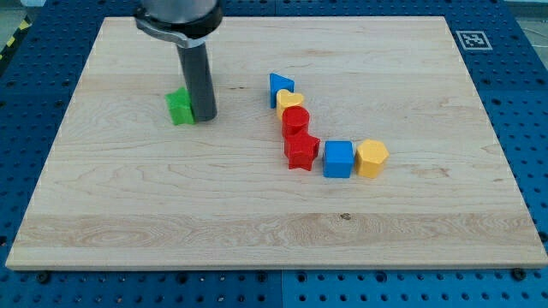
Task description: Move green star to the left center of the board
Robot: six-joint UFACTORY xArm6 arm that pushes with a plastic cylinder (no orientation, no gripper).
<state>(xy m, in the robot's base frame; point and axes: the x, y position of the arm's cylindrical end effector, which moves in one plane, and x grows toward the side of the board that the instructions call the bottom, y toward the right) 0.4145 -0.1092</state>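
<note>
green star (180,106) touches my tip (204,117), on its left.

A pale wooden board (274,214) lies on a blue perforated table (527,103). A black-and-white marker (470,38) sits at the board's top right corner.

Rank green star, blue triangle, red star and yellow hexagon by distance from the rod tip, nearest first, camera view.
Measured from my tip:
1. green star: right against the tip on the view's left, partly hidden by the rod.
2. blue triangle: to the view's right, top of the curved row.
3. red star: further right and lower.
4. yellow hexagon: farthest, at the row's right end.
</note>
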